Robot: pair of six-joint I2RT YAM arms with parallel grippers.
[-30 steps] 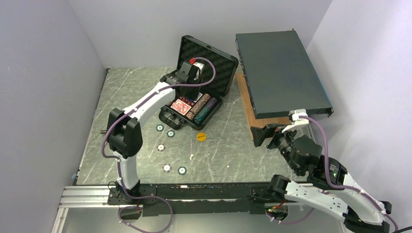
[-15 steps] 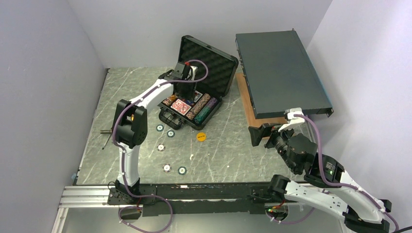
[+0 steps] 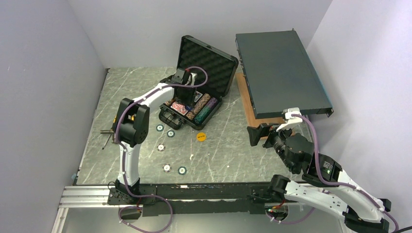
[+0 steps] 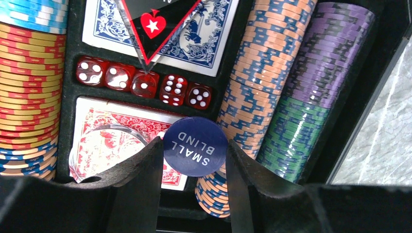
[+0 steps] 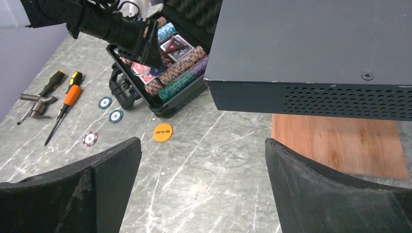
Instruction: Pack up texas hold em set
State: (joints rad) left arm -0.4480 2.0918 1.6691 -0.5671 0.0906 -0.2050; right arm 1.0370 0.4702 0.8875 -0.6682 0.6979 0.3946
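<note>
blue button (image 4: 195, 151) in left gripper (image 4: 193, 142), lettering upside down

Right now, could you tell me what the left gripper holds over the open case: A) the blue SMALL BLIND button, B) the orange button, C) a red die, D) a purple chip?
A: the left gripper pinches the blue SMALL BLIND button between its fingers, above the red deck.

Overhead and wrists seemingly share case (image 3: 209, 63).

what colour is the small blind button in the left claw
The button is dark blue with white lettering, clearest in the left wrist view.
</note>
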